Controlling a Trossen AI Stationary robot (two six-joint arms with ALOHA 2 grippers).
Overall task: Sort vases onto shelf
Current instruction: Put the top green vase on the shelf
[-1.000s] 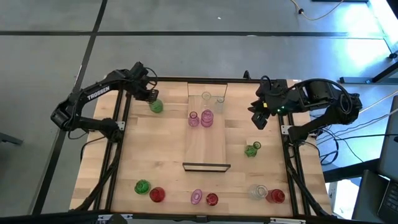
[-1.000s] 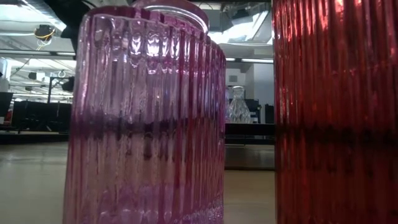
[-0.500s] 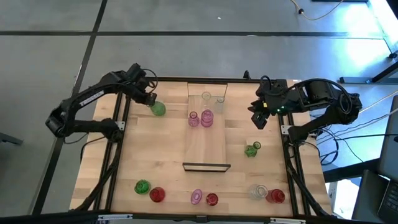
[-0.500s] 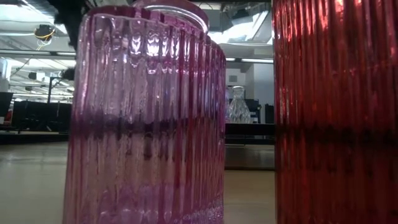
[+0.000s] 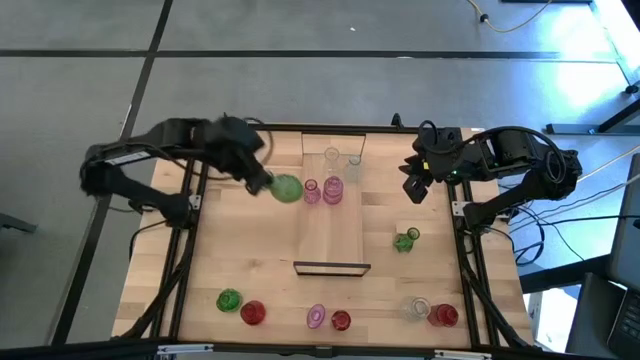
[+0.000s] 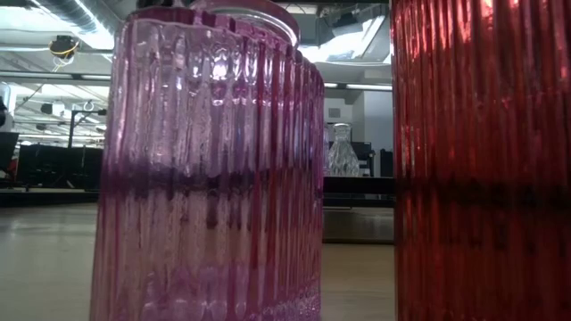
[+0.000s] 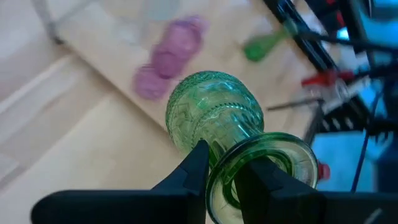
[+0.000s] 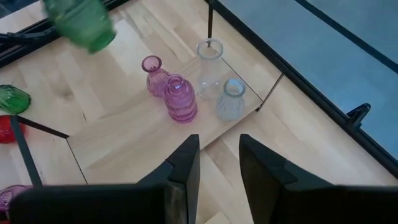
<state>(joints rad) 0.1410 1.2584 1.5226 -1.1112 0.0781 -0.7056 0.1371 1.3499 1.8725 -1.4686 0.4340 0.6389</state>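
The left end effector (image 5: 258,178) is closed on the rim of a green vase (image 5: 285,188), one finger inside its mouth, and carries it tipped on its side above the table (image 5: 225,250), close to the left edge of the shelf (image 5: 330,235). To finish this step well, the vase should probably be turned upright before it comes down, then lowered onto bare plank clear of the two pink vases (image 5: 322,190) that stand nearest its path, since a sideways brush could topple them into the two clear vases (image 5: 341,158) behind. A slow release looks wise, as ribbed glass held only at the rim may swing. The plank is pale and smooth with thin black end frames, and most of its near half is free. Farther right, another green vase (image 5: 405,240) lies on the slatted wood, and the right end effector (image 5: 415,188) waits above the table's right edge, its fingers a little apart and holding nothing. Along the near edge stand green, red, pink and clear vases. Around the table lies grey floor; at table height, a dim room with ceiling lights shows behind close pink and red glass.
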